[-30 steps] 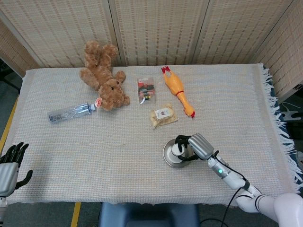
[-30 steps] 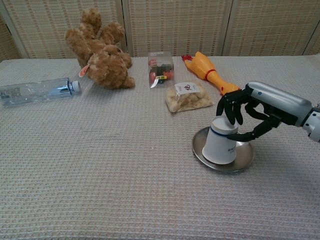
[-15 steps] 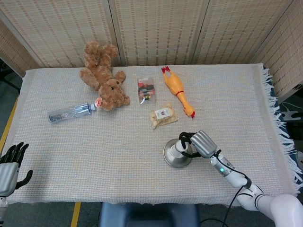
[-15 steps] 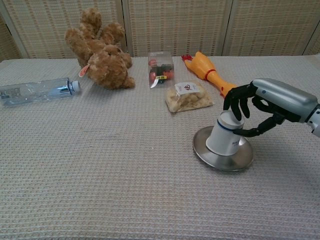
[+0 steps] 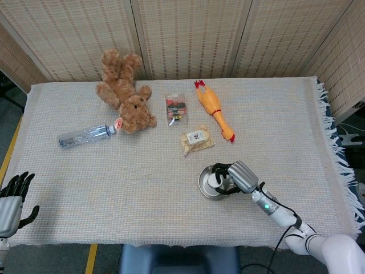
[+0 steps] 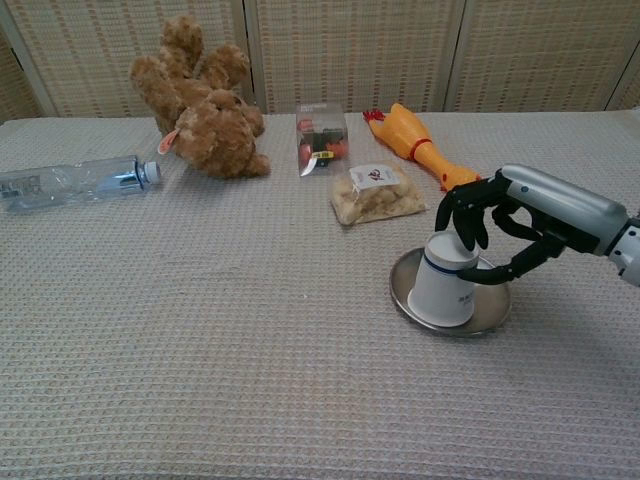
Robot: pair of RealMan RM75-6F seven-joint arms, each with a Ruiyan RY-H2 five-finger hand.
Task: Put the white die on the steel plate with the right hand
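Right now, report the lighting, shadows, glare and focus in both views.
Head view: even, soft light, sharp throughout, faint shadows; the steel plate shows a dull sheen, no harsh glare. Chest view: equally sharp; the right hand casts a soft shadow over the plate, and the plastic bottle catches small highlights.

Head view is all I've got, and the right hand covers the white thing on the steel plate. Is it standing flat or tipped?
Observer: Chest view shows a white cup, wide end down on the steel plate, leaning slightly with its top toward the hand.
Operator: Does the right hand have hold of it?
Observer: Yes. The right hand has its fingers draped over the narrow top, and the thumb reaches in low from the side.
Operator: Any markings on it?
Observer: A dark band circles it near the top, with small print lower down, too small to read.
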